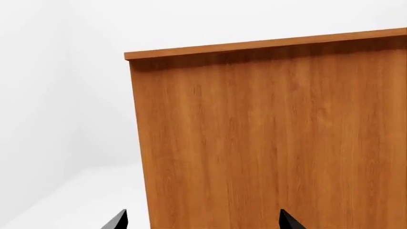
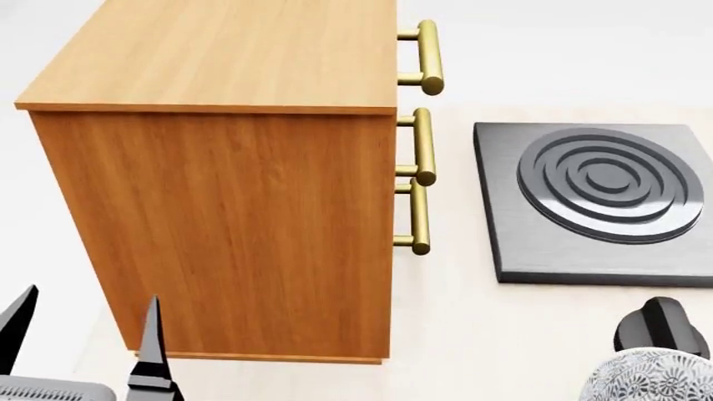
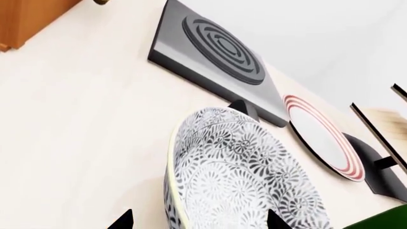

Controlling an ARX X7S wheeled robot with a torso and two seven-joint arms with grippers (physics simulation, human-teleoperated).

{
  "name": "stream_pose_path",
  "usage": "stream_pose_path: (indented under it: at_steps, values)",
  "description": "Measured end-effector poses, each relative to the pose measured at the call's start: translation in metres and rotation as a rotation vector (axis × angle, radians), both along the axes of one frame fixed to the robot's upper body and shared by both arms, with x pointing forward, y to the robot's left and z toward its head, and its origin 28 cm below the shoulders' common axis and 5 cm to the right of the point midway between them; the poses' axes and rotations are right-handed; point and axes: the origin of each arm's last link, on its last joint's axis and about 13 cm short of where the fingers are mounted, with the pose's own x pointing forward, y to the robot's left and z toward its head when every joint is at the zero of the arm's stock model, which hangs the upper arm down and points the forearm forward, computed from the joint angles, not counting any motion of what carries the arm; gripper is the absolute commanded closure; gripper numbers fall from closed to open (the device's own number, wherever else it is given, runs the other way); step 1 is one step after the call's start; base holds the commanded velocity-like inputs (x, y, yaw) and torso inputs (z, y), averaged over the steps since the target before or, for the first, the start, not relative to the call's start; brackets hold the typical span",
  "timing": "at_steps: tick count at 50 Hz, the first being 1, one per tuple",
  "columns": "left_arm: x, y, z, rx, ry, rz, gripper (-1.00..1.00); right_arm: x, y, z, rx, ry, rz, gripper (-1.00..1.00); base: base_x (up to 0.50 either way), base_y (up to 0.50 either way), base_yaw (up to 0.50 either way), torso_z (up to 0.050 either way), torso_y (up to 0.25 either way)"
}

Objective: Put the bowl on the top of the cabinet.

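Observation:
The bowl [image 3: 245, 181], white with a dense grey floral pattern, lies on the pale counter and fills the right wrist view; it also shows at the lower right corner of the head view [image 2: 652, 378]. My right gripper [image 3: 198, 220] is open, with one fingertip outside the bowl's wall and the other over its inside. The orange-brown cabinet [image 2: 223, 225] stands at the left of the head view, its brass handles [image 2: 423, 146] facing right and its top bare. My left gripper [image 2: 83, 334] is open and empty beside the cabinet's side panel [image 1: 267, 143].
A dark grey hotplate [image 2: 602, 200] with raised rings lies right of the cabinet, with a black knob [image 2: 659, 326] just behind the bowl. A flat white plate with red rings [image 3: 324, 138] and a black stand [image 3: 375, 162] lie beyond the hotplate.

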Motion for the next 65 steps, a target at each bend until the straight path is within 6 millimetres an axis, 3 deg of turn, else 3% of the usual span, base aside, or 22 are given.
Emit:
stream_pose_path:
  at_steps: [65]
  values:
    - [-0.0004,-0.0008,-0.0010,0.003,0.000,-0.002,-1.00,0.0032,-0.0046,-0.0091,0.000,0.013,-0.016,-1.00,0.00,0.00,0.00,0.000,0.000]
